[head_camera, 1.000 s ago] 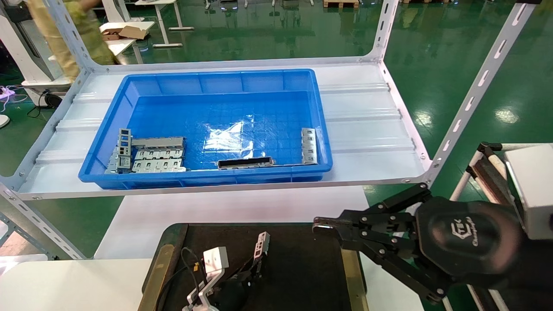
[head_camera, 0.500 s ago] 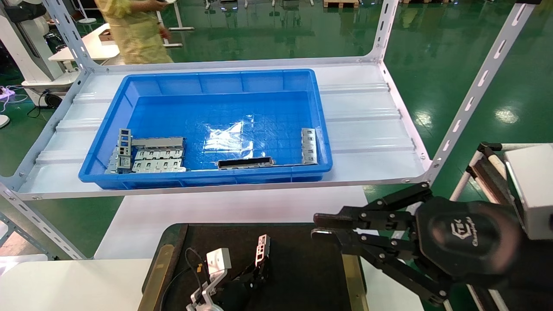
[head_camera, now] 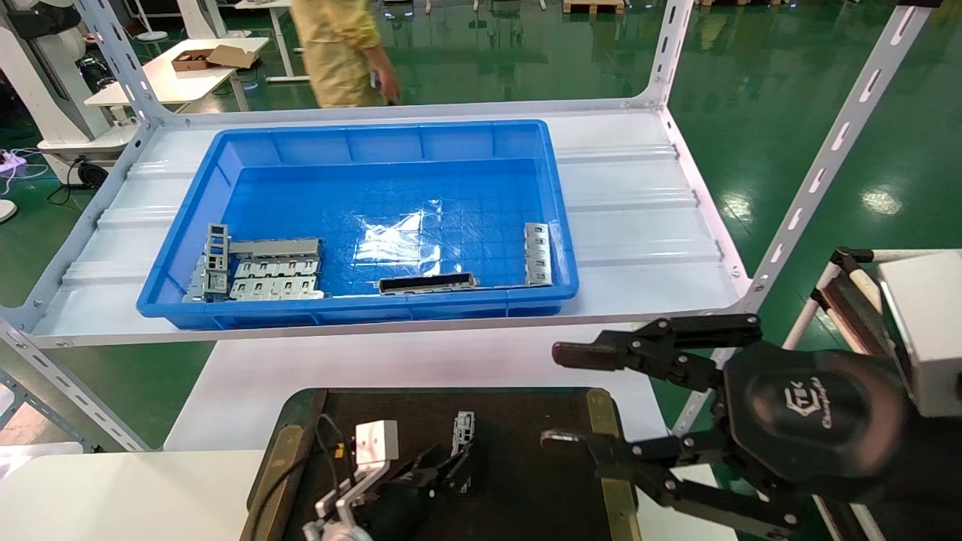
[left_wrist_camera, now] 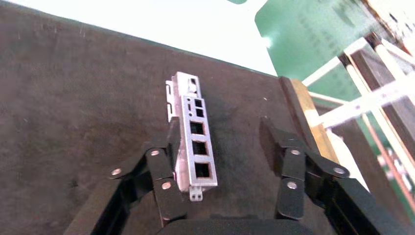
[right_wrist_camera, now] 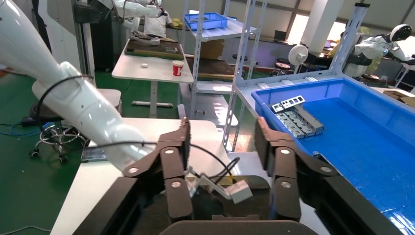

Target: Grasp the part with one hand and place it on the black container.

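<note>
one part (left_wrist_camera: 195, 138) beside the spread left claw (left_wrist_camera: 222, 147) on the black container (left_wrist_camera: 73, 107)

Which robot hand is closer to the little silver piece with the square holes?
The left. The left tool is right at the part, one finger against it above the black container. The right tool hangs open off to the part's right, apart from it.

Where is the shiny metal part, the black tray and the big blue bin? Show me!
part (left_wrist_camera: 196, 142): left wrist view, on its middle cutout strip.
black tray (head_camera: 526, 451): head view, on its bare black surface.
blue bin (head_camera: 361, 308): head view, on its near wall.
</note>
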Robot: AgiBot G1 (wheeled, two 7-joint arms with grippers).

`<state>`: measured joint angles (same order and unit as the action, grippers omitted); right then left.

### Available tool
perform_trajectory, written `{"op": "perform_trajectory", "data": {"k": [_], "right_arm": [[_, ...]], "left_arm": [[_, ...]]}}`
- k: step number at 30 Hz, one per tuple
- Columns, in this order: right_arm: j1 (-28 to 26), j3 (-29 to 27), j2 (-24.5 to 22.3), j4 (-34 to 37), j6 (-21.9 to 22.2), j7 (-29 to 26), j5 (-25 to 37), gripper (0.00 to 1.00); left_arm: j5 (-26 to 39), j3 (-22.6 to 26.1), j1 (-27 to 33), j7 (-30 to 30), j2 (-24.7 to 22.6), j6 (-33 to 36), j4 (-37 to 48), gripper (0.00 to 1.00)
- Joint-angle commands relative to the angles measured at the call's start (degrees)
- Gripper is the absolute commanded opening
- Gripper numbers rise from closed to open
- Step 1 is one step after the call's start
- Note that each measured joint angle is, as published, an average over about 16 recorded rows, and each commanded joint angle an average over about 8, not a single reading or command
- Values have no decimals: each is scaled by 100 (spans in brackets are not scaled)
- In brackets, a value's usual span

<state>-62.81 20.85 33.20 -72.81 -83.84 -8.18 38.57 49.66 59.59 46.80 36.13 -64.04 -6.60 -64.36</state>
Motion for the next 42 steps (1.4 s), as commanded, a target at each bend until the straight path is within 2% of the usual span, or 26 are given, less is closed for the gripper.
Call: {"op": "perform_trajectory", "data": {"k": [1, 9, 17, 31, 42], "right_arm": [[0, 0, 0, 0, 0, 0, 0, 100], [0, 1, 0, 0, 0, 0, 0, 100], [0, 1, 0, 0, 0, 1, -1, 100], [-1, 2, -1, 0, 1, 1, -1, 100], [-1, 3, -1, 0, 1, 1, -2, 100]], "left_arm": [[-32, 128, 1, -68, 242, 17, -279, 100], [20, 290, 155, -206, 1297, 662, -1102, 100], [107, -130, 261, -686, 1956, 1911, -1313, 100], [-520, -1419, -15, -2624, 2615, 4137, -1160, 100], [-907, -1832, 56, -3202, 2868, 4998, -1096, 100]]}}
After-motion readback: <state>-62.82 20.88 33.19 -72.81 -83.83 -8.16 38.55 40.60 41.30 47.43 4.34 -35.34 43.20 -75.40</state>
